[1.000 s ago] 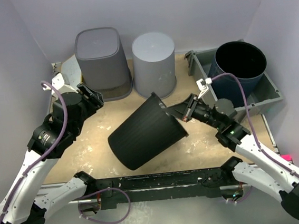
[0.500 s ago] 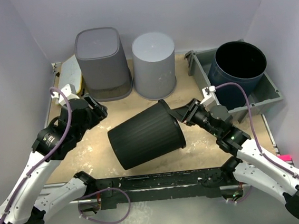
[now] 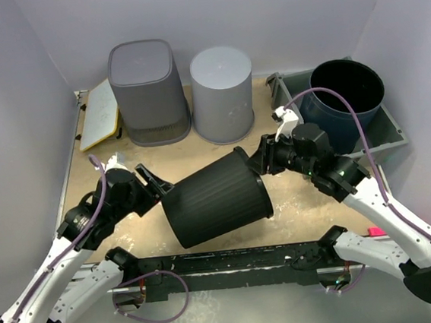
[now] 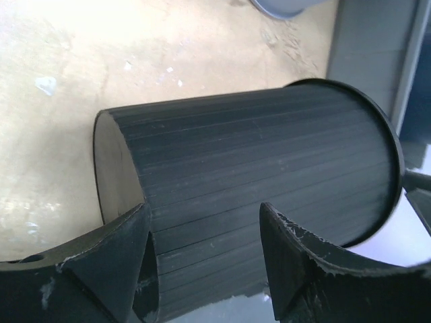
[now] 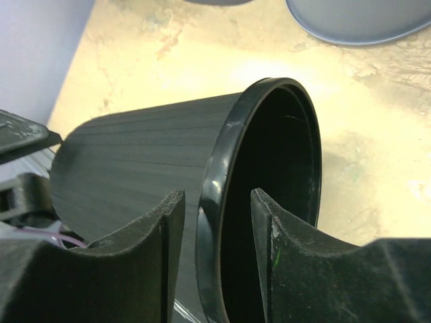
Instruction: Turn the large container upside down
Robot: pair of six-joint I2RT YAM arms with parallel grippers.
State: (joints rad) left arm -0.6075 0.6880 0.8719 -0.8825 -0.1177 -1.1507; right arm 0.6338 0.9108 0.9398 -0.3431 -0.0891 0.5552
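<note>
Center of the top view: your large black container (image 3: pixel 215 200) lies on its side on the table (image 3: pixel 302 208). Your right gripper (image 3: pixel 258 162) straddles its rim, one finger inside. Your left gripper (image 3: pixel 154 185) stands spread wide at its base.

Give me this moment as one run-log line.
phase: mid-flip | large container: on its side, mouth toward right arm | right gripper: straddling rim | left gripper: open at base end | inverted: not yet
</note>
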